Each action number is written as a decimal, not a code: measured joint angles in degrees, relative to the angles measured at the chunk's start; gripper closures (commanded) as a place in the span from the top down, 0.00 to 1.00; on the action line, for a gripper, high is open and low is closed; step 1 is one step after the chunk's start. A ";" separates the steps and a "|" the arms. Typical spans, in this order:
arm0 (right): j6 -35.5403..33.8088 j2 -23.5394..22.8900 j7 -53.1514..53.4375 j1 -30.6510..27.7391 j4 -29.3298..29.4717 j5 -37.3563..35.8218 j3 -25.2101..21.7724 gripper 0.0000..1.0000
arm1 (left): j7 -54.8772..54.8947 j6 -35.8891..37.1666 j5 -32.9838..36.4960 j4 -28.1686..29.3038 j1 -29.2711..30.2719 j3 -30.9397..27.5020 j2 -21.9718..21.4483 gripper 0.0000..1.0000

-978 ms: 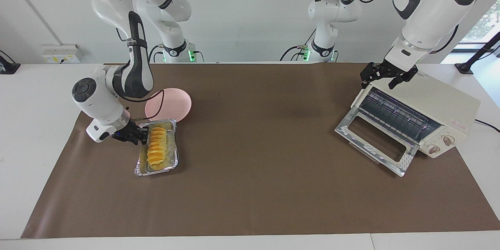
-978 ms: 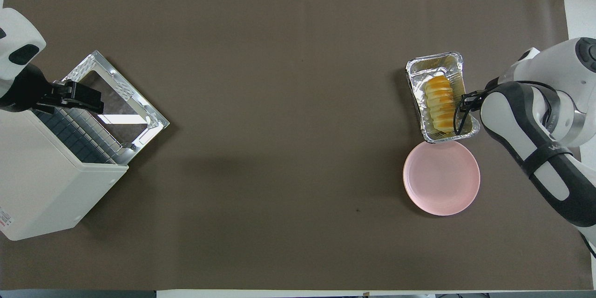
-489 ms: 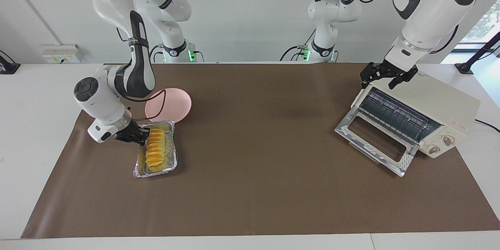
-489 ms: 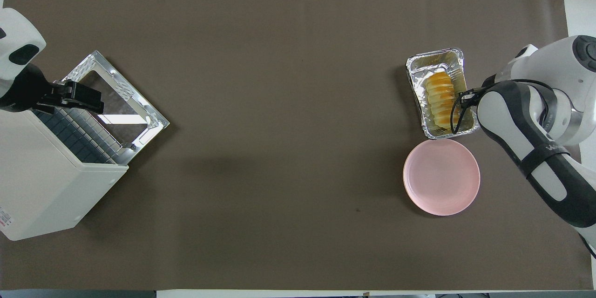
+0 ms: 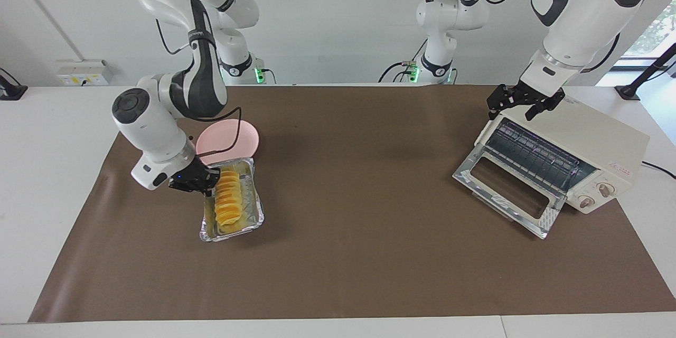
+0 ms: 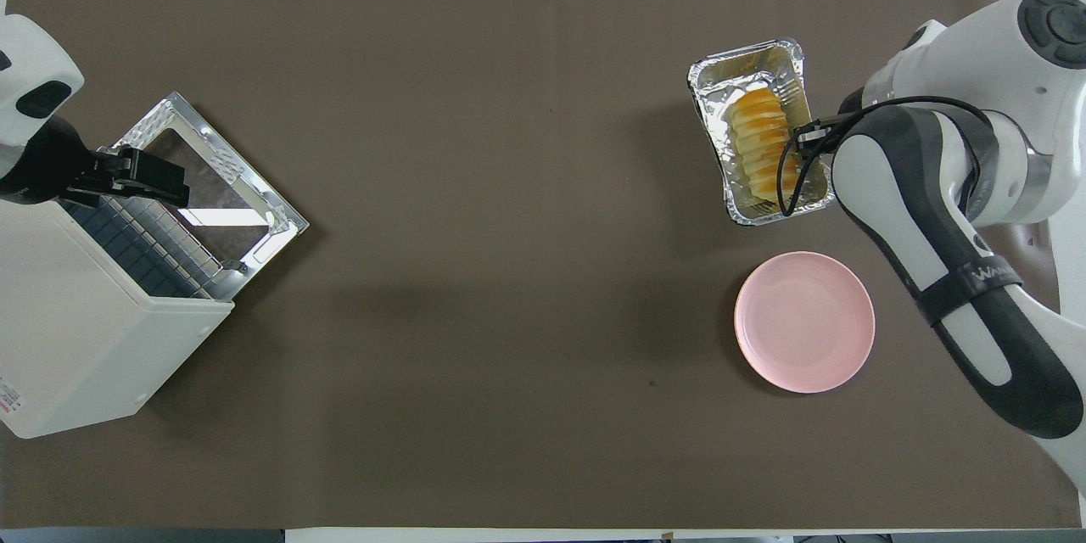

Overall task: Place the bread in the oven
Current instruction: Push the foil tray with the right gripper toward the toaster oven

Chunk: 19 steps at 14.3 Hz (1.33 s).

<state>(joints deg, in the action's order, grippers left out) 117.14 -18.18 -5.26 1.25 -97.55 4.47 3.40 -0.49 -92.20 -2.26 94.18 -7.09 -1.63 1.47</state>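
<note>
The golden ridged bread (image 5: 228, 200) lies in a crinkled foil tray (image 5: 259, 211), also in the overhead view (image 6: 759, 144). My right gripper (image 5: 203, 182) is shut on the tray's rim at the right arm's end and holds the tray slightly off the brown mat, near the pink plate. The cream-white oven (image 5: 597, 137) stands at the left arm's end, its glass door (image 5: 507, 190) dropped open and its wire rack (image 5: 533, 156) showing. My left gripper (image 5: 516, 108) is open and empty, over the oven's top front edge.
A round pink plate (image 5: 232, 137) lies on the mat, nearer to the robots than the tray. The oven's two knobs (image 5: 595, 195) face away from the robots. The brown mat (image 5: 359, 222) covers most of the table.
My right gripper has carried the foil tray with the bread up and toward the oven's end of the table, away from the plate. The left arm has not moved.
</note>
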 measured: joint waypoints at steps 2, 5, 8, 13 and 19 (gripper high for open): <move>-0.94 0.17 4.89 4.99 2.49 0.05 0.12 0.00 | 0.00 0.00 0.00 0.00 0.00 0.00 0.00 1.00; -0.23 -0.47 14.95 13.18 2.94 -0.01 0.21 0.00 | 0.00 0.00 0.00 0.00 0.00 0.00 0.00 1.00; 0.36 -3.98 21.84 19.85 4.89 0.01 0.22 0.00 | 0.00 0.00 0.00 0.00 0.00 0.00 0.00 1.00; 2.89 -11.41 30.63 24.89 8.61 0.01 0.15 0.00 | 0.00 0.00 0.00 0.00 0.00 0.00 0.00 1.00; 5.80 -12.51 36.59 25.40 8.92 0.03 -0.11 0.00 | -0.01 0.00 0.00 0.00 0.00 0.00 0.00 1.00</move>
<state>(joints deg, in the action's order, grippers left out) 122.94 -30.70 31.33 26.64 -88.64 4.50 3.29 -0.49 -92.20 -2.26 94.18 -7.09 -1.63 1.47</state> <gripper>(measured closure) 0.982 0.000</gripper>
